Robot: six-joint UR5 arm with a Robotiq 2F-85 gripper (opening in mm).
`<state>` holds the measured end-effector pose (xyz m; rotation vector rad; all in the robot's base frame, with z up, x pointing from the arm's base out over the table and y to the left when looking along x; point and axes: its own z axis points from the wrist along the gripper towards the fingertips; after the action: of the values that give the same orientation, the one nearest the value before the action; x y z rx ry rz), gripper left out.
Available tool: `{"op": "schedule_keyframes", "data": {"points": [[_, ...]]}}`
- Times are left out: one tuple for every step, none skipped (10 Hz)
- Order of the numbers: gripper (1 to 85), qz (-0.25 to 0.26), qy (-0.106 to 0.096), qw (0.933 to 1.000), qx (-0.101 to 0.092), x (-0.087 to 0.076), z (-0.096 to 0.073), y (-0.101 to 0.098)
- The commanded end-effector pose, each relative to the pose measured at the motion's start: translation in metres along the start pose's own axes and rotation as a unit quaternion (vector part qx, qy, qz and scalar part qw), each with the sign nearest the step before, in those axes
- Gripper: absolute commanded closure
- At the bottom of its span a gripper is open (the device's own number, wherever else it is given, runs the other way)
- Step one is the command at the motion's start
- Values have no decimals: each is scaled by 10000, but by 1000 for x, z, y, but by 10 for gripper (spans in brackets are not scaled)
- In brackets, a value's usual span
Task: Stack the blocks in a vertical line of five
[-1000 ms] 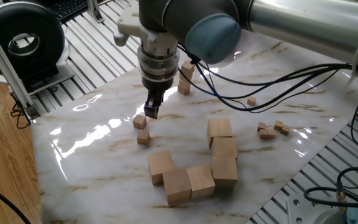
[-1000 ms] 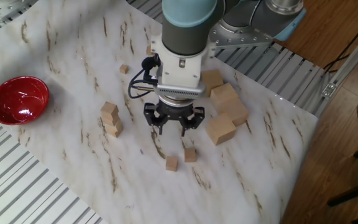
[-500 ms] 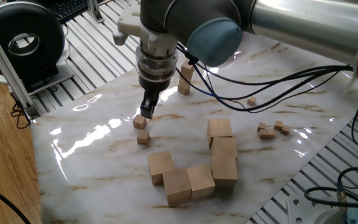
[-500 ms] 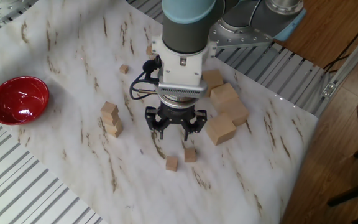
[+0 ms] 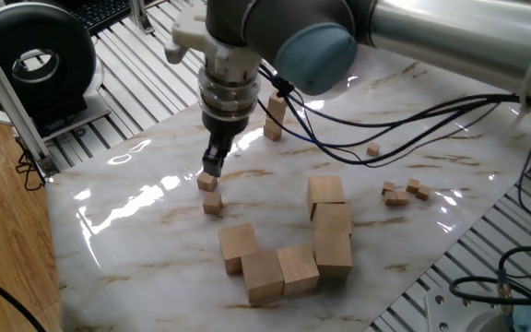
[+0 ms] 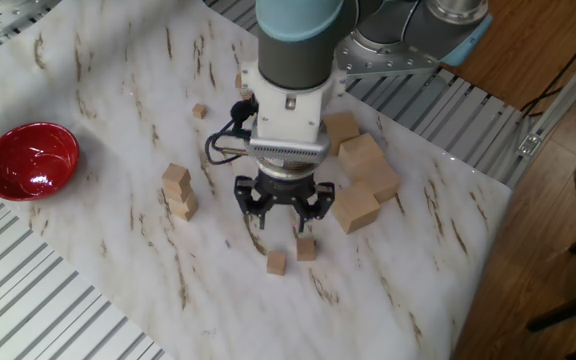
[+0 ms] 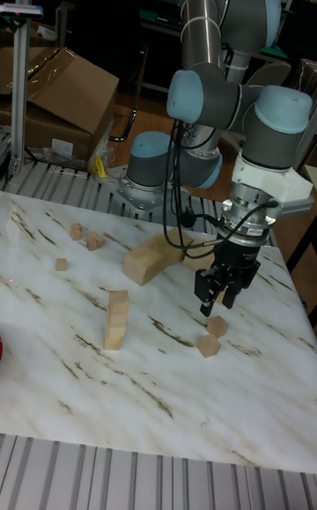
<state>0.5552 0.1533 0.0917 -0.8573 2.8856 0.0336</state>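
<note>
Mid-tabletop, the gripper (image 6: 285,219) hangs right over one loose block (image 6: 306,248), jaws spread wide with nothing in them. A second block (image 6: 276,262) sits beside it, and a three-block stack (image 6: 178,191) stands toward the red bowl (image 6: 28,160).

My arm reaches in over the table from the far side, with the wrist vertical and the tool axis pointing straight down. My gripper (image 6: 285,212) hangs low over the surface, fingers (image 7: 206,291) directed downward. The jaws stand apart, with a visible gap between the fingertips and nothing held in it. Black cables loop from the wrist housing back along the forearm.
</note>
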Motion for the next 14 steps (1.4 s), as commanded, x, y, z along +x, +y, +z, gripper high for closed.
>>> {"op": "schedule_keyframes", "data": {"points": [[343, 86, 101, 9999, -13, -33, 3, -9], [350, 102, 134, 9999, -33, -40, 8, -8], [377, 153, 255, 9996, 17, -38, 15, -12], [433, 474, 405, 9980, -92, -30, 22, -9], [437, 706, 340, 9964, -309, -30, 29, -1], [423, 755, 394, 9960, -275, -23, 34, -5], [417, 759, 523, 9956, -153, -17, 38, -12], [413, 771, 548, 9955, -106, -17, 41, -14], [413, 792, 529, 9954, -76, -20, 47, -16], [410, 846, 501, 9951, -76, -24, 54, -12], [403, 860, 471, 9952, -50, -29, 60, -9], [403, 906, 437, 9949, -47, -33, 64, -8], [403, 920, 488, 9946, -31, -33, 66, -8], [403, 924, 506, 9944, 3, -34, 67, -9]]}}
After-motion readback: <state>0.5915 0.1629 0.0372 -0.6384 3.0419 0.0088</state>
